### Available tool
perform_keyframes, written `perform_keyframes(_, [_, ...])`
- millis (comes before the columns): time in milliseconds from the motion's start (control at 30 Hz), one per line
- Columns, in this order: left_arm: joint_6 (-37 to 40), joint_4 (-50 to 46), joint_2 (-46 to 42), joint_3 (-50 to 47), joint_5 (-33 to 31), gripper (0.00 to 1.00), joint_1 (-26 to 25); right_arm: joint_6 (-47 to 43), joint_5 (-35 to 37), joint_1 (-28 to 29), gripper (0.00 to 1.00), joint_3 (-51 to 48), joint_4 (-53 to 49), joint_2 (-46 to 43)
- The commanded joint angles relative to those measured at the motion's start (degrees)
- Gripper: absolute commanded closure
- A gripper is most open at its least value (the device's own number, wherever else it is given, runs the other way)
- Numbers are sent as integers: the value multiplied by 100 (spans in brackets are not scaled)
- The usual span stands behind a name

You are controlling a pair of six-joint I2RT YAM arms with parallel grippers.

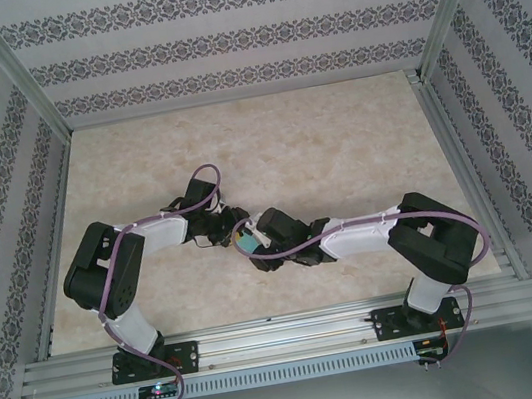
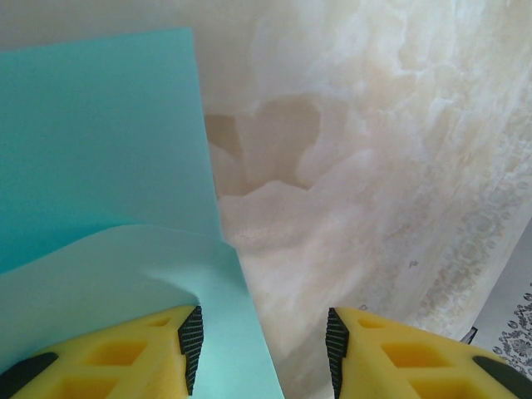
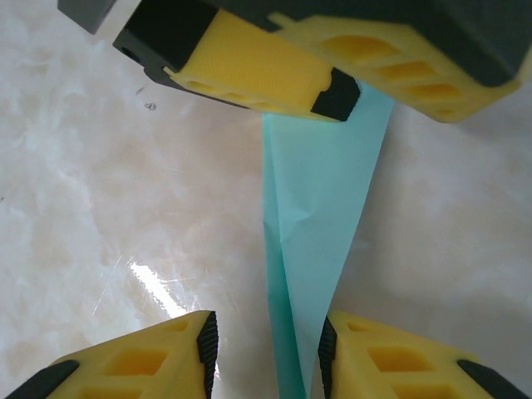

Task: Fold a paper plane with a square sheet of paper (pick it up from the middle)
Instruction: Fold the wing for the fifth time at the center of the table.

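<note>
While both arms lean in toward the middle of the table [image 1: 286,135], I see their claws meeting nose to nose, with a small patch of turquoise paper [image 1: 246,246] showing between them. The left gripper [image 1: 218,229] reaches in from the left and the right gripper [image 1: 261,243] from the right, just beside each other.

On my left wrist feed, the left gripper [image 2: 259,332] has its jaws apart with a clear gap. The paper [image 2: 91,141] covers the left side in two layers, a brighter one behind and a paler flap in front. Its edge runs down into the gap, near the middle and clear of both finger [image 2: 125,357] pads. I read that claw as released, not pinching.

On my right wrist feed, the right gripper [image 3: 266,331] is spread too. Here the paper [image 3: 320,191] is a narrow creased wedge, wide at the far end and tapering toward the camera. It passes between the fingers, close to the right-hand pad [image 3: 326,353], with bare table [image 3: 100,183] between it and the other pad. Its far end disappears under the yellow fingers of the left gripper [image 3: 349,96]. I cannot tell whether the paper rests on the table or hangs above it.
</note>
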Motion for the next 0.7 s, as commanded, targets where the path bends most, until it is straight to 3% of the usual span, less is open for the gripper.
perform_keyframes(0, [126,-555,3,-37,-201,52,-31,-101,44,4,62,-108,96,63])
perform_keyframes(233, [129,-538,-17,-76,-226,52,-15,362,-656,-105,71,-560,850,24])
perform_keyframes(533, [144,-546,21,-83,-180,52,22,94,-526,-96,94,-895,1275,32])
perform_keyframes(667, [103,-504,8,-131,-121,52,101,-288,-187,51,93,-1065,1272,39])
